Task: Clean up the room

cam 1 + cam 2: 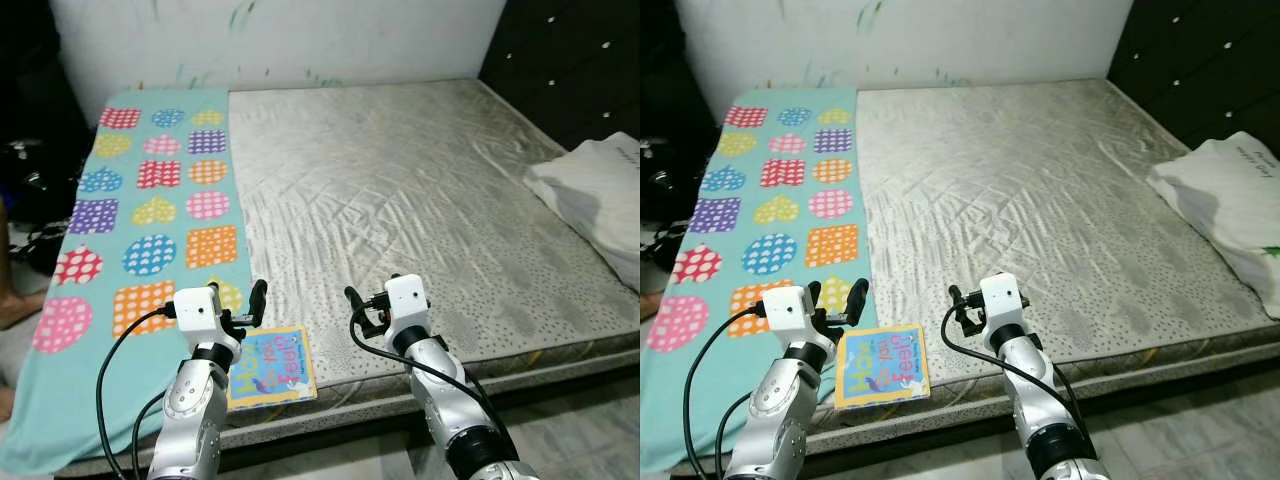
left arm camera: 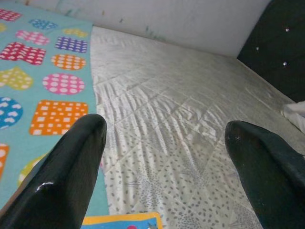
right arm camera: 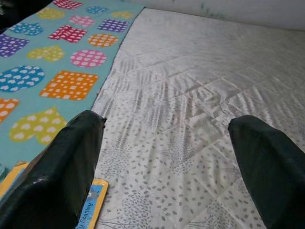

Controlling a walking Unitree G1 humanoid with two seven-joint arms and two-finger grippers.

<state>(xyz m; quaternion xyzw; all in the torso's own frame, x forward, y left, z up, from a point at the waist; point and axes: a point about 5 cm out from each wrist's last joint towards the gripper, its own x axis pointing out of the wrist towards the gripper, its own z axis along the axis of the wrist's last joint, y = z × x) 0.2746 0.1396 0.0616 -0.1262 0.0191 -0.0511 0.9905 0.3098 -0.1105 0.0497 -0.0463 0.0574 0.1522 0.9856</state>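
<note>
Jaws parted on both grippers, left gripper [image 1: 245,310] over book [image 1: 272,365], right gripper [image 1: 362,308] raised above mattress [image 1: 420,190]

Book [image 1: 272,365] cover: big letters, "How do you feel?"; rest illegible.

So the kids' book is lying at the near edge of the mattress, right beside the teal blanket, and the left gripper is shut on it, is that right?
Not quite. The left gripper is open and holds nothing; it hovers over the book. The left wrist view shows its fingers spread wide. The rest is right: the book lies at the near edge of the mattress, beside the teal blanket.
</note>
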